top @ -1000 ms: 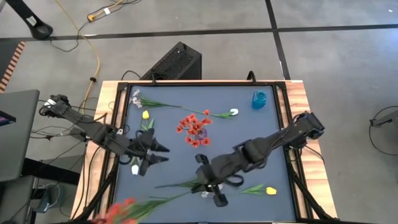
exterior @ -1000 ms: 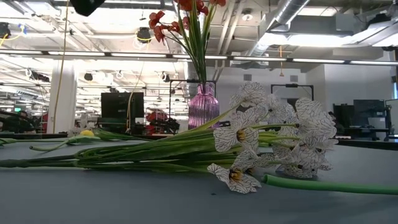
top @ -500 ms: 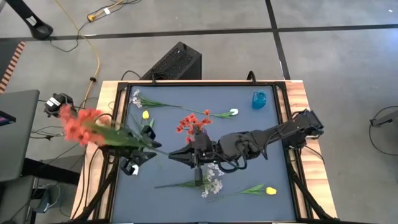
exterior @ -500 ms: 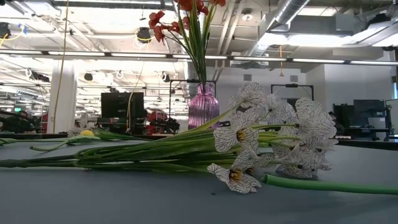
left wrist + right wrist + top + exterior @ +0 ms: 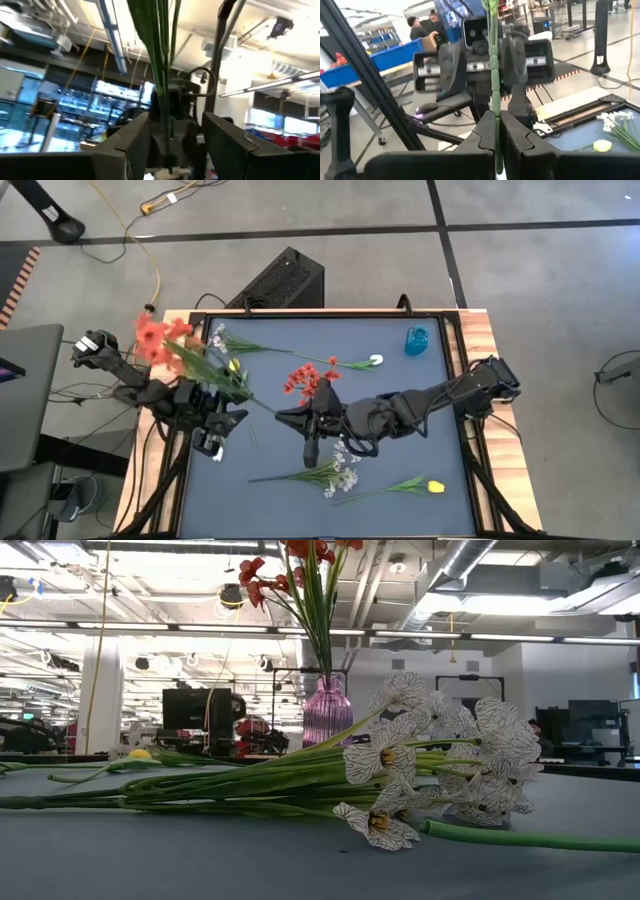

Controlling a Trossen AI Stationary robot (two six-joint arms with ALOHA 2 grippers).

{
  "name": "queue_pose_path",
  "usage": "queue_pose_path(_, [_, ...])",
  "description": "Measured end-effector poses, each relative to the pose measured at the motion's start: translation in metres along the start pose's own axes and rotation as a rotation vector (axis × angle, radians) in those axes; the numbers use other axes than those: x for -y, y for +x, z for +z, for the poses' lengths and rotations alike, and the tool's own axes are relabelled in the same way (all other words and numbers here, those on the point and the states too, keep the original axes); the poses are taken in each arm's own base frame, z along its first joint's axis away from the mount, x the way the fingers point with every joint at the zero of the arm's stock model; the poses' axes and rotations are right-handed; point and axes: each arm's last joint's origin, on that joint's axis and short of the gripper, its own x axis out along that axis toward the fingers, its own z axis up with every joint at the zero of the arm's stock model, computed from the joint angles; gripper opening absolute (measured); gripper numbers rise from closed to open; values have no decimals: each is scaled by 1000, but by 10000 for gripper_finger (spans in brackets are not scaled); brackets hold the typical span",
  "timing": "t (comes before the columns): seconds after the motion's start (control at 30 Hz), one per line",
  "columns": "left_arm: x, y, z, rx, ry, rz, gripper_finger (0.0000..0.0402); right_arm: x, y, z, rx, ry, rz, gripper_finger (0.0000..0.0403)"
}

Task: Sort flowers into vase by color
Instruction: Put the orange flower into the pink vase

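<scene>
The red blossom bunch (image 5: 155, 340) has swung up off the desk (image 5: 400, 395). The right gripper (image 5: 496, 122) pinches its stem, and the left gripper (image 5: 172, 125) gapes around it, so a handover looks likely.

text: none legible — no labels; brands: none; numbers/signs: none
</scene>
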Motion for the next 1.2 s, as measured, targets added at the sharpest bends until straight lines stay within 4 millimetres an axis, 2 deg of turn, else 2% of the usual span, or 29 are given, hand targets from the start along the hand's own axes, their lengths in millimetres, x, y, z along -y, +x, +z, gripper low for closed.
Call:
queue_pose_path(0.2, [-2, 1, 1, -4, 3, 80, 167, 2, 0, -2, -21, -12, -10, 33])
queue_pose_path(0.57, [-4, 1, 3, 4, -37, 108, 164, 5, 0, -9, -82, -32, -44, 33])
queue_pose_path(0.67, [-4, 1, 3, 2, -38, 111, 137, 5, 0, -10, -92, -33, -50, 33])
queue_pose_path(0.73, [-4, 1, 1, -11, -39, 109, 102, 5, 0, -10, -92, -38, -50, 34])
queue_pose_path(0.83, [-3, 1, -2, -40, -50, 107, 29, 5, 0, -10, -94, -40, -47, 69])
queue_pose_path(0.87, [-3, 1, -3, -45, -64, 108, 16, 5, 0, -10, -99, -41, -41, 84])
queue_pose_path(1.2, [-3, 0, -9, -103, -163, 131, 2, 14, 5, -5, -190, -11, 163, 211])
